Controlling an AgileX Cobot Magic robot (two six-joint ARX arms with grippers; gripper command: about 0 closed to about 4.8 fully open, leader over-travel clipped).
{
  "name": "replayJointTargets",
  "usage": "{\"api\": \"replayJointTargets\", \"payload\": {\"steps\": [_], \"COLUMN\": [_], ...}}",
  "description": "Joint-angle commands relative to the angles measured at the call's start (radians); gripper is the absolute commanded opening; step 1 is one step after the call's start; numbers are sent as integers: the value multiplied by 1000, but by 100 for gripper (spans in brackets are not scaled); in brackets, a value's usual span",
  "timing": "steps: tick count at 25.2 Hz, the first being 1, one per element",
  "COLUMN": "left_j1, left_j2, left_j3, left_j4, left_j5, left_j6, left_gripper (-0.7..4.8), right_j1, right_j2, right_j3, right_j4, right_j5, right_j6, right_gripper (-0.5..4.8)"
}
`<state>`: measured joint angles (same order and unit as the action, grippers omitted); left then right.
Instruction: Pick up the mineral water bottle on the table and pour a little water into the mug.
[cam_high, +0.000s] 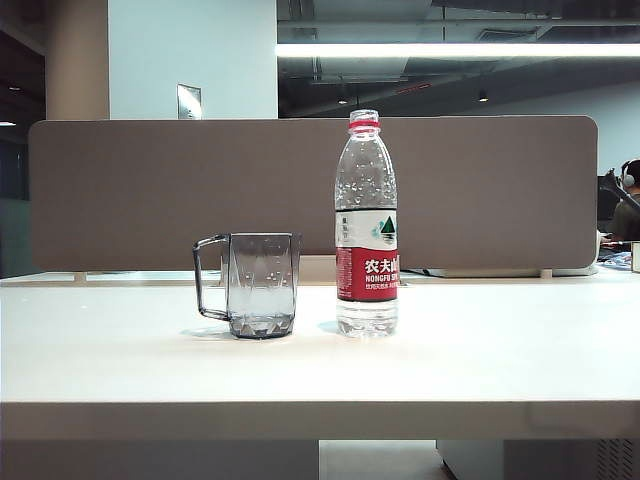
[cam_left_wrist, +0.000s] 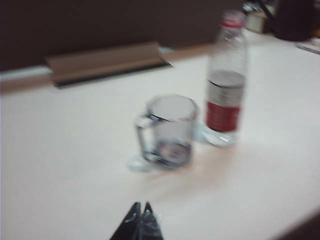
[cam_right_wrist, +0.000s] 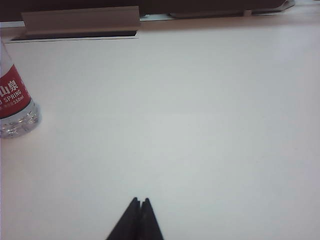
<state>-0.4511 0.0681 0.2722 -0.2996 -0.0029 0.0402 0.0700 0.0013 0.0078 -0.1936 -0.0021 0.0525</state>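
In the exterior view, the mineral water bottle (cam_high: 366, 225) stood upright on the table (cam_high: 480, 360), uncapped as far as the frame showed, with a red ring at its neck and a red-and-white label around its middle; I could not judge its water level. Just beside the bottle, on the side where the left arm works, stood the mug (cam_high: 259, 285), upright, apart from the bottle, its squared handle turned away from it. Behind the bottle ran a grey-brown divider panel (cam_high: 150, 190) along the far edge of the table. Neither arm nor gripper appeared in this view. In the left wrist view, which was blurred, the left gripper (cam_left_wrist: 140, 210) hung above bare table well short of the bottle (cam_left_wrist: 226, 82), its two dark fingertips pressed together and gripping nothing. The mug (cam_left_wrist: 169, 131) stood between that gripper and the bottle, nearer the bottle and close beside it, with its handle on the side away from the bottle. In the right wrist view, the right gripper (cam_right_wrist: 139, 202) likewise showed its dark fingertips brought tight together with nothing between them, poised over bare table (cam_right_wrist: 200, 110). Only the lower part of the bottle (cam_right_wrist: 14, 102) showed at the edge of this frame, well apart from the gripper, its red label and clear ribbed base resting on the tabletop.
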Motion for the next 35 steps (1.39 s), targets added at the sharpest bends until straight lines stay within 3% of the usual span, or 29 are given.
{"api": "replayJointTargets", "payload": {"steps": [1,3,17,24,35], "left_j1": [75,140,329,418,424], "left_j2": [-51,-61,-61,-61,-61], "left_j3": [-90,-144,-262,-263,-263], "left_j4": [121,157,115,118,119], "left_j5": [-88,-83,-77,61,60], "left_j6": [-19,-78,-82,-79,-75], "left_gripper": [-5,-5,-5,-5,-5], "right_j1": [0,0,0,-1,-1], "right_j2": [-1,-1,-1,-1,-1], "right_j3": [-7,-7,-7,-7,-7], "right_j4": [11,11,11,11,11], "right_j5": [0,0,0,0,0], "right_j6": [0,0,0,0,0], "right_gripper": [-1,-1,-1,-1,-1]}}
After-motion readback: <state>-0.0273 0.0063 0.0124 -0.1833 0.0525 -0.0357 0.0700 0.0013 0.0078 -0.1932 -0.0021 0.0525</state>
